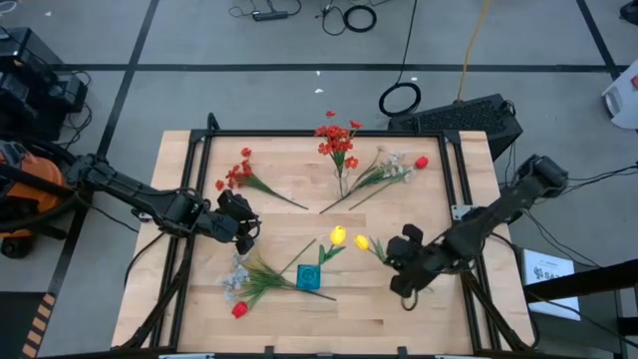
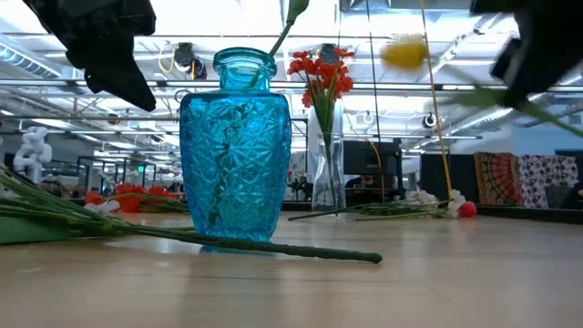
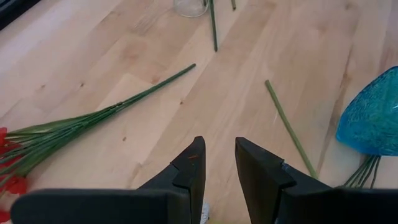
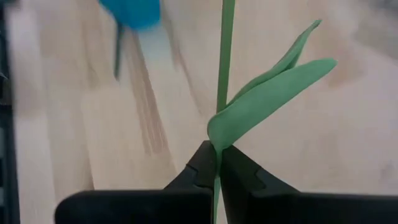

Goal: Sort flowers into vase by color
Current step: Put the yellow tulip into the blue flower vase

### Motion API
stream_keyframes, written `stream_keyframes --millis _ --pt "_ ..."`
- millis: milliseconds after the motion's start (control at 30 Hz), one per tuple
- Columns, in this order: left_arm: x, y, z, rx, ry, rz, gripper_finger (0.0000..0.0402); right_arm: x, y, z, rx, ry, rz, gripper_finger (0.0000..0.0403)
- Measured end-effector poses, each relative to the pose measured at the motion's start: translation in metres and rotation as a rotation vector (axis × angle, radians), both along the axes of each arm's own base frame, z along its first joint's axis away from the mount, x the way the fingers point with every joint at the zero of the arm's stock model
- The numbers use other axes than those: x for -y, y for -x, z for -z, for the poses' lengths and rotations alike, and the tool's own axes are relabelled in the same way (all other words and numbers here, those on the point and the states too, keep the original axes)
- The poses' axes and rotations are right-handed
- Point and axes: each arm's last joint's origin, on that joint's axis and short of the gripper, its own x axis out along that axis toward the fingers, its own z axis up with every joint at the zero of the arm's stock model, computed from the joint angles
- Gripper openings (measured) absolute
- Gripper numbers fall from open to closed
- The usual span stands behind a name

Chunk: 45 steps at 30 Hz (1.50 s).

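My right gripper (image 1: 397,255) is shut on a yellow tulip (image 1: 361,241), which shows blurred and high in the low view (image 2: 405,53), right of the blue glass vase (image 1: 308,277). A second yellow tulip (image 1: 338,235) stands with its stem in that vase (image 2: 235,146). My left gripper (image 1: 241,227) hovers open left of the vase, holding nothing (image 3: 217,165). A clear vase (image 2: 328,173) at the far middle holds red sprays (image 1: 337,140). A red spray (image 1: 236,176), a pale spray with a red bud (image 1: 399,166) and another pale spray with a red bud (image 1: 237,289) lie flat on the table. My right gripper pinches the yellow tulip's green stem (image 4: 218,155) between its two fingers, just behind the leaf (image 4: 267,99). The stem runs forward along the fingers, toward the blue vase. The flower is lifted clear of the table, with its bud toward the table's left.
Loose green stems (image 3: 289,127) lie beside the blue vase, one across its near side (image 2: 273,246). The wooden table (image 1: 439,309) has bare board at the near right. Black frame rails (image 1: 469,170) border the table; cables and boxes lie on the floor beyond.
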Motion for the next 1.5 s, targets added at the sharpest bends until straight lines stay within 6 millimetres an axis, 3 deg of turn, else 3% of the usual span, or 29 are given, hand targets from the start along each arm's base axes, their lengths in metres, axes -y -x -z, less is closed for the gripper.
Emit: stream_keyframes --millis 267,533,667,867,1100,1233,1500 --pt "0.0 0.0 0.0 0.005 0.001 -0.001 0.0093 0.008 0.015 -0.055 0.352 0.004 -0.115 0.0001" --pt "0.0 -0.001 -0.001 0.008 -0.001 0.003 0.0092 -0.006 -0.005 -0.1 0.827 -0.044 -0.2 0.0001" --pt "0.0 -0.001 -0.001 0.007 0.004 0.006 0.0092 -0.02 -0.025 -0.101 0.989 0.007 -0.167 0.0001" --pt "0.001 -0.001 0.0 0.005 0.017 0.017 0.0092 -0.03 -0.065 -0.085 1.114 0.075 -0.081 0.0001" --pt "0.001 -0.001 -0.001 0.011 0.025 0.023 0.0092 -0.03 -0.121 -0.097 1.036 0.199 -0.034 0.0001" --pt "0.002 -0.001 -0.001 0.001 0.011 0.05 0.0092 -0.027 -0.143 -0.106 0.981 0.246 -0.025 0.0001" --pt "0.003 -0.001 0.0 -0.018 0.013 0.103 0.0092 -0.026 -0.165 -0.078 0.89 0.26 0.026 0.0001"
